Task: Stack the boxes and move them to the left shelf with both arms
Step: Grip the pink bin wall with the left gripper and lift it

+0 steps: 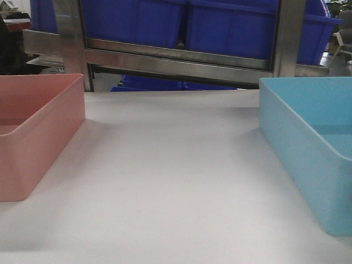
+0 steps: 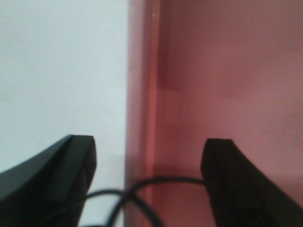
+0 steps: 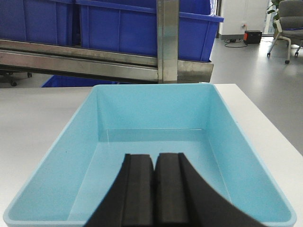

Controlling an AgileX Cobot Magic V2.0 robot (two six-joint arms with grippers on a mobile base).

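Left fingers (image 2: 71,161) are spread wide astride the salmon pink bin (image 2: 227,71)'s wall. Right fingers (image 3: 139,189) are pressed together over the light blue bin (image 3: 151,113). Only the front view shows both bins well apart on the counter (image 1: 176,165), with the steel shelf rack (image 1: 176,58) beyond.

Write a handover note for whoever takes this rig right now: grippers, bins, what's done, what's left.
Left gripper: open, straddling a wall of the pink bin, one finger outside over the table and one inside. It is not closed on the wall.
Right gripper: shut, holding nothing, above the near end of the light blue bin, which is empty.
Bins: both on the white table, pink at the left, light blue at the right, well apart.
Steel rack: behind the table, carrying dark blue bins.
Done: nothing stacked or lifted.
Left: grip, stack one bin in the other, carry the pair to the shelf.
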